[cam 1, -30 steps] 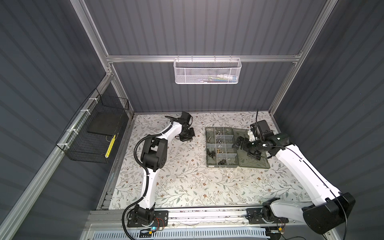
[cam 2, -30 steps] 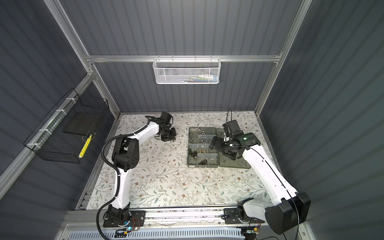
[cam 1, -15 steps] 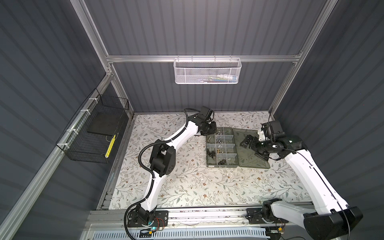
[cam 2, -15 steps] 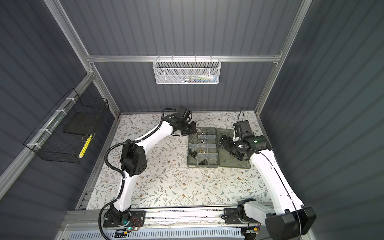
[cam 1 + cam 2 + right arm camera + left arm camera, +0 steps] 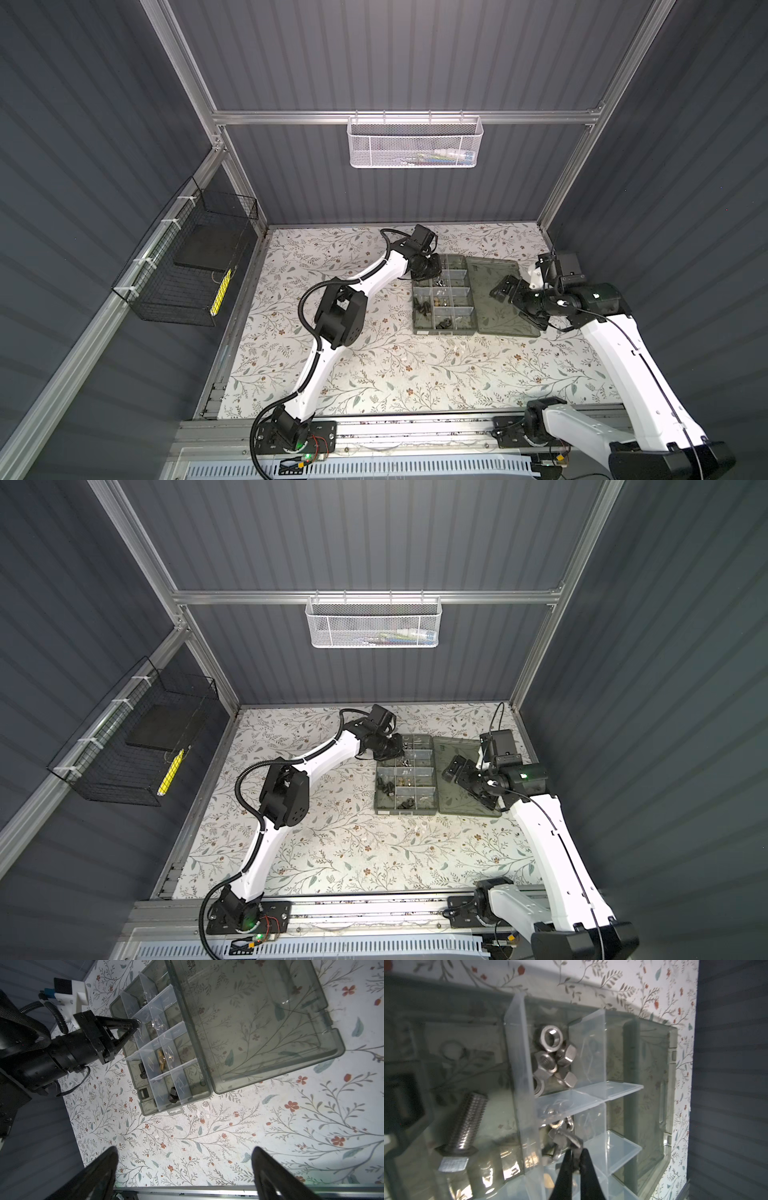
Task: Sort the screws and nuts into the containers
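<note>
The right fingers (image 5: 99,1172) hang spread wide, holding nothing, above the right side of the open lid (image 5: 486,320). The lid lies flat on the floral tabletop (image 5: 415,374), just right of the organiser box (image 5: 444,332). In the box's nearest compartments sit black pieces (image 5: 172,1095) (a bolt and a nut or two, as best I can make out). The middle row holds brass wing nuts (image 5: 161,1059). Farther back, a heap of silver hex nuts (image 5: 552,1053) fills one compartment, and a big silver bolt (image 5: 465,1118) lies next door, across a clear divider (image 5: 521,1084). The left fingers (image 5: 572,1159) are pinched together on a small silver piece (image 5: 574,1141), poised over the box's far left part. A white mesh basket (image 5: 415,143) hangs on the far wall, and a black wire basket (image 5: 187,266) on the left wall.
</note>
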`<action>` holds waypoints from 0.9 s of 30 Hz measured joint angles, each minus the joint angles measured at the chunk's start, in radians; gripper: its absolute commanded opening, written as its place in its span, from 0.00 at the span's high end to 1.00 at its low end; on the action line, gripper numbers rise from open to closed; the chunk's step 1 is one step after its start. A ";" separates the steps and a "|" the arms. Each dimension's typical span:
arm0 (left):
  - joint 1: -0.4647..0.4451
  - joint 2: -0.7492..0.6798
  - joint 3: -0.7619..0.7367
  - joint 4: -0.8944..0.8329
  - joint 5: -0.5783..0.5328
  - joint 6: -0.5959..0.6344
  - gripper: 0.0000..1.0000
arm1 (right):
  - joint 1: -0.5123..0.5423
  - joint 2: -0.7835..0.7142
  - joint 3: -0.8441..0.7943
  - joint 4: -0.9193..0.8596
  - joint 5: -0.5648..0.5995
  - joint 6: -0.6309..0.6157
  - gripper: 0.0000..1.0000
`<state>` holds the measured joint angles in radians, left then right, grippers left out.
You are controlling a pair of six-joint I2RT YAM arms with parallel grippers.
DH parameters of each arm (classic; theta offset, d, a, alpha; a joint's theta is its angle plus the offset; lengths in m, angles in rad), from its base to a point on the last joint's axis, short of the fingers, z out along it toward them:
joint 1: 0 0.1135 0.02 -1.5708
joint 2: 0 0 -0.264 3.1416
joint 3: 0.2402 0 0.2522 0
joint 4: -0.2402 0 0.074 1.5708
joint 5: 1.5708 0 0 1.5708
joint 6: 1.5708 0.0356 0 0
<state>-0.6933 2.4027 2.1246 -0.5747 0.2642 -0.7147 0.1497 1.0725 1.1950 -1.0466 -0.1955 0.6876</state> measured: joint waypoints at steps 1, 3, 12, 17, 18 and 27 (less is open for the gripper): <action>-0.001 0.000 -0.002 0.000 0.000 -0.001 0.84 | 0.000 0.000 -0.005 0.002 0.000 0.000 0.01; -0.003 0.000 -0.002 0.002 0.003 0.000 0.69 | 0.000 0.001 -0.016 0.004 -0.002 0.000 0.01; -0.022 -0.018 0.025 0.024 0.025 0.032 0.00 | -0.003 0.036 -0.018 0.041 0.020 -0.001 0.01; -0.018 -0.090 0.012 -0.048 -0.035 0.104 0.00 | -0.014 0.037 -0.021 0.110 0.159 -0.035 0.01; -0.011 -0.129 -0.016 -0.055 -0.059 0.127 0.00 | -0.018 0.030 -0.043 0.161 0.208 -0.050 0.01; 0.256 -0.960 -0.858 0.195 -0.412 0.388 0.00 | -0.028 -0.008 -0.590 0.787 0.579 -0.322 0.01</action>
<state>-0.4370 1.4429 1.2671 -0.3801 -0.1482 -0.3271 0.1215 1.0649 0.6052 -0.2596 0.3836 0.3660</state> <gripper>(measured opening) 0.997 0.991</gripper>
